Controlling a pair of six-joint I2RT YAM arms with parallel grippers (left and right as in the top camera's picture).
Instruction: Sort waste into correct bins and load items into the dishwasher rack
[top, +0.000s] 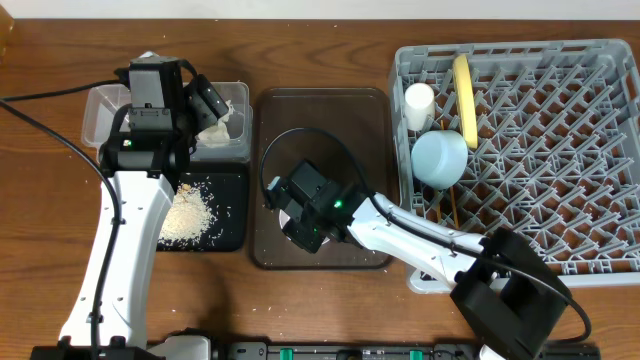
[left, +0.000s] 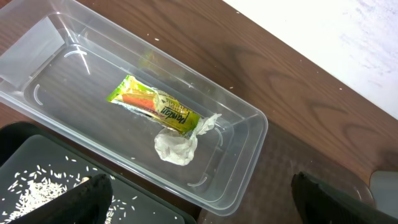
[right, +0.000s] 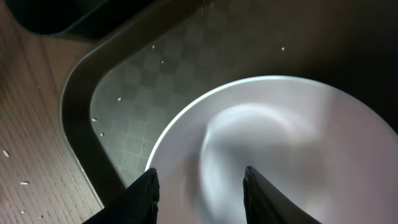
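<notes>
left pincer (left: 208, 202) gaping, empty, over one wrapper (left: 155, 107), one tissue (left: 177, 148); right pincer (right: 200, 193) half-open above one bowl (right: 298, 143).

The wooden table (top: 320, 50) carries a clear tub (top: 100, 112), a black tray (top: 231, 205) beside it, a brown tray (top: 335, 115) — and a grey rack (top: 545, 150).
</notes>
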